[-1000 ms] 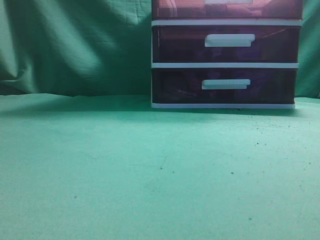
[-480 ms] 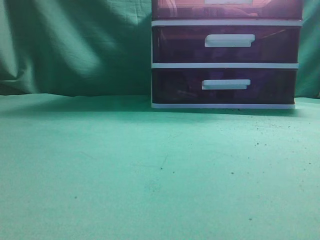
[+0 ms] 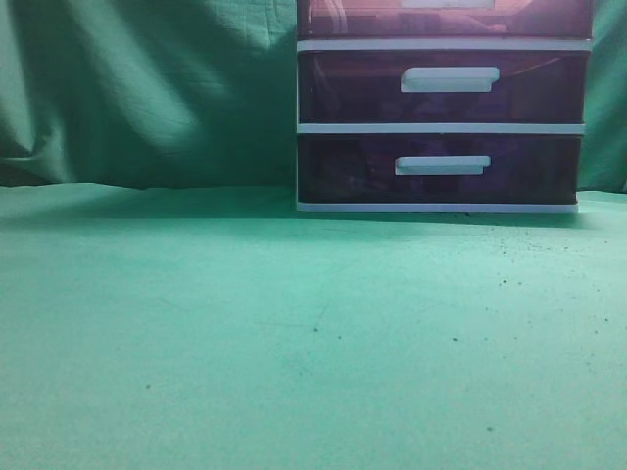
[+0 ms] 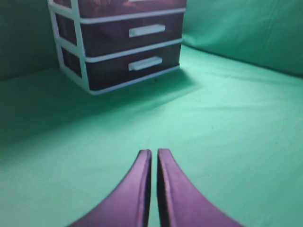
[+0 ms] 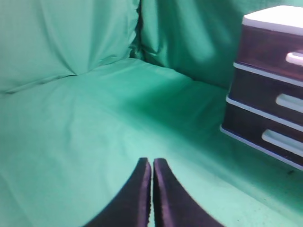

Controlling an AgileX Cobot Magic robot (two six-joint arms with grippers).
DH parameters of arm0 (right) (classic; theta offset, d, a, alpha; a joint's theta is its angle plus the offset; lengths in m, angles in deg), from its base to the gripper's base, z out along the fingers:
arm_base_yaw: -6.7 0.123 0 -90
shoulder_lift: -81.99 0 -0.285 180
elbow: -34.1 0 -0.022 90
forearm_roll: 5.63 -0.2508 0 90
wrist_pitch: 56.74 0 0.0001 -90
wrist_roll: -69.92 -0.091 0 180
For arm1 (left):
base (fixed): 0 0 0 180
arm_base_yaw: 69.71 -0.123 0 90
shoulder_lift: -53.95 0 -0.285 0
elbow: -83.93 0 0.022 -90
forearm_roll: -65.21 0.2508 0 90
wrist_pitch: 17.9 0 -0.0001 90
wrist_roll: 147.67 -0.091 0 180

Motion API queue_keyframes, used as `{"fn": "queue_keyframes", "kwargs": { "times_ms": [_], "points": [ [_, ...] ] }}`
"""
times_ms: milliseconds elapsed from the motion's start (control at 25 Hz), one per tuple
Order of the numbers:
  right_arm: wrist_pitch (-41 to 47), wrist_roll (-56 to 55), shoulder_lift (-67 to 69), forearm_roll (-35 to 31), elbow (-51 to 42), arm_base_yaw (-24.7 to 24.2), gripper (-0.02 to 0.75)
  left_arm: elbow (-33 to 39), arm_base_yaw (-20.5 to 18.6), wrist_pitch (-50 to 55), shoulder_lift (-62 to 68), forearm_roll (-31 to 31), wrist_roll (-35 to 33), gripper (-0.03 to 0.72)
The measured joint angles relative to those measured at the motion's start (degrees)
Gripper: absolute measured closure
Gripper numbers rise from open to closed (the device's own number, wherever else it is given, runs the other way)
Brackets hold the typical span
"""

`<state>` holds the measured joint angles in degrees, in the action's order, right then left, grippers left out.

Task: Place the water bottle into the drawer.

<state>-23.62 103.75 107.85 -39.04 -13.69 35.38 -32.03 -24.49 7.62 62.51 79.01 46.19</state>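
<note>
The white-framed drawer unit (image 3: 441, 127) stands at the back right of the green cloth. Only the lower strip of the top drawer (image 3: 353, 20) shows at the upper edge of the exterior view, and it is closed flush with the frame. It also shows in the left wrist view (image 4: 118, 7) and in the right wrist view (image 5: 265, 45). No water bottle shows clearly in any view. My left gripper (image 4: 154, 152) is shut and empty above the cloth, well in front of the unit. My right gripper (image 5: 152, 161) is shut and empty, left of the unit. Neither gripper shows in the exterior view.
The two lower drawers (image 3: 441, 88) (image 3: 441, 168) are closed, each with a white bar handle. Green cloth (image 3: 294, 323) covers the table and hangs as a backdrop (image 3: 147, 88) behind and to the sides.
</note>
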Motion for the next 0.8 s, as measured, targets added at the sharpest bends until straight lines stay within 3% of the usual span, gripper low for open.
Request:
{"fn": "queue_keyframes", "kwargs": {
  "times_ms": [240,600,680,800],
  "points": [
    [-5.4,0.2,-3.1,-3.4,-6.0,0.0,0.738,0.7,0.0,0.6,0.0,0.2,0.0,0.688],
    [-4.3,-1.0,-3.1,-7.7,-6.2,0.0,0.738,0.7,0.0,1.0,0.0,0.2,0.0,0.688],
    [-3.3,-0.8,-3.1,-7.6,-6.2,0.0,0.738,0.7,0.0,1.0,0.0,0.2,0.0,0.688],
    [-4.8,0.4,-3.1,-1.3,-6.3,0.0,0.738,0.7,0.0,1.0,0.0,0.2,0.0,0.688]
  ]
}}
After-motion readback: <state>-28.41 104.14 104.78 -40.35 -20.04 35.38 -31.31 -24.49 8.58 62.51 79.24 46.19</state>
